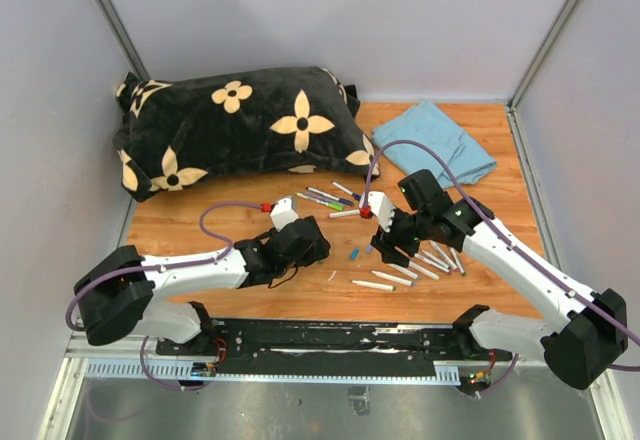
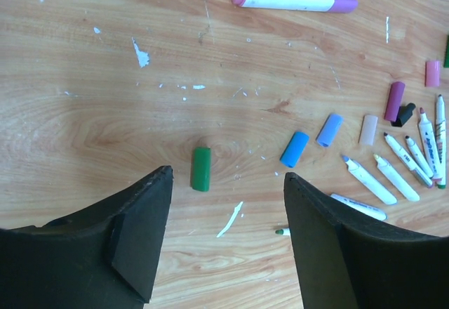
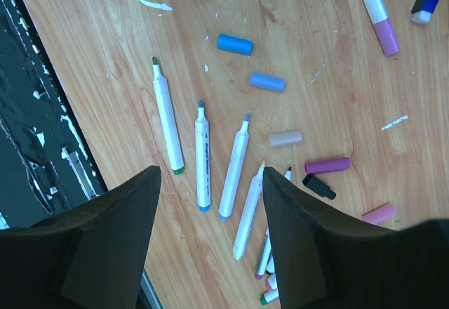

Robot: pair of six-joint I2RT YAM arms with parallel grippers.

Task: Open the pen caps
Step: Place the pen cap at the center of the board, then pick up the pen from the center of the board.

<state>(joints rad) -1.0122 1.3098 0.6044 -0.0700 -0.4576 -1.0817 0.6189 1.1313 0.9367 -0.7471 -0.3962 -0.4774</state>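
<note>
Loose pen caps lie on the wooden table: a green one [image 2: 200, 168], a blue one [image 2: 295, 149], a light blue one [image 2: 329, 130], a pale one [image 2: 368, 130], a purple one [image 2: 395, 100] and a black one [image 2: 403, 114]. My left gripper [image 2: 228, 175] hovers open just behind the green cap, holding nothing. My right gripper [image 3: 210, 172] is open above a row of uncapped white pens [image 3: 203, 154], with the blue cap [image 3: 234, 44] and purple cap [image 3: 327, 165] beyond it. Capped pens [image 1: 325, 198] lie further back, one with a purple cap [image 2: 293, 0].
A black pillow with cream flowers [image 1: 240, 125] fills the back left. A folded blue cloth [image 1: 440, 140] lies at the back right. More uncapped pens [image 1: 435, 258] sit under the right arm. White walls close in the table on three sides.
</note>
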